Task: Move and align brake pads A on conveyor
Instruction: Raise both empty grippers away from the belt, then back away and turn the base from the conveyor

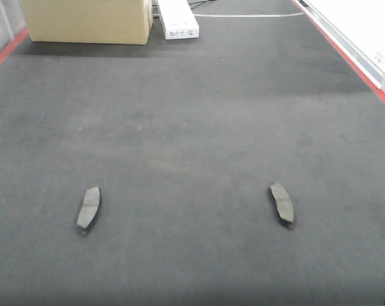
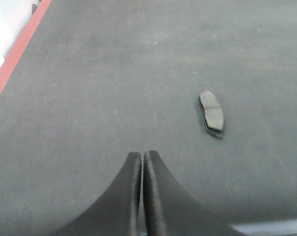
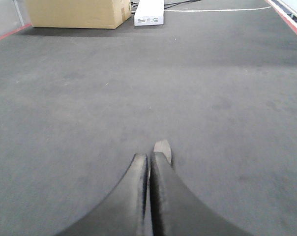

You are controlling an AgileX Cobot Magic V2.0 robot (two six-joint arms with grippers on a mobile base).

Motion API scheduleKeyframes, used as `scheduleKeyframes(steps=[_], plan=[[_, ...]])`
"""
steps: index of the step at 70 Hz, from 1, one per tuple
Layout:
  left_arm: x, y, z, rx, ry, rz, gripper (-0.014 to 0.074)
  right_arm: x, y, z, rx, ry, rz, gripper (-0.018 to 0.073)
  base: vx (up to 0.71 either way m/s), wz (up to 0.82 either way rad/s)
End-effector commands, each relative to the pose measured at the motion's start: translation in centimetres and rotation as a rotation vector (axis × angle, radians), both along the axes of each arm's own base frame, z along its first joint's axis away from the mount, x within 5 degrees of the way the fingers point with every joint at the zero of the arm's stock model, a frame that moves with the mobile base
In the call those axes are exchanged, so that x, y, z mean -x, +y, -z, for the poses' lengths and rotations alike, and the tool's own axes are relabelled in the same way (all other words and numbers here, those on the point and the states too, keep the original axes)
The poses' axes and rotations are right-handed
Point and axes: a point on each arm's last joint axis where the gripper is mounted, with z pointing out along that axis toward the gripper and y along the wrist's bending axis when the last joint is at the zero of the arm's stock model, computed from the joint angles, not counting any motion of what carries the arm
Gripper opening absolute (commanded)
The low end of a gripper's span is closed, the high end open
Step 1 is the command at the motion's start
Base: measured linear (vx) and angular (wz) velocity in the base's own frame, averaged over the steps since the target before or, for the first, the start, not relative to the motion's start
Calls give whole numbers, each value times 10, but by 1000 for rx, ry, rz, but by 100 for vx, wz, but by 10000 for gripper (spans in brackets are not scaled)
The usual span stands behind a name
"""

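- Two pads lie flat on the conveyor, in the lower half of the front view: left pad lower left, right pad lower right, well apart.
- Long axes run roughly up-frame, with the top ends leaning slightly toward each other.
- Left gripper: fingers pressed together, holding nothing, over the belt. A pad sits up and right of the tips, apart from them.
- Right gripper: fingers together, empty. A pad pokes out just past the tips, partly hidden by them. They don't touch.
- Far end of the belt: cardboard box upper left, white box just beside it, both well away from the pads.
- Red strips run along the belt edges, upper right and upper left.
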Motion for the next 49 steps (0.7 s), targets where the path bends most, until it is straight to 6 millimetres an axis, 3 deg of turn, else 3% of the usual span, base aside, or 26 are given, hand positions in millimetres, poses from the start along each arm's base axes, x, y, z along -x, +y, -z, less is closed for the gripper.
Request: scheduleKeyframes(steps=[1, 49], plan=[[-3, -1, -14, 5, -81, 11, -6, -2, 0, -16, -7, -100, -1, -1, -22, -4], [-3, -1, -14, 5, -81, 11, -6, -2, 0, -16, -7, -99, -1, -1, -22, 8]])
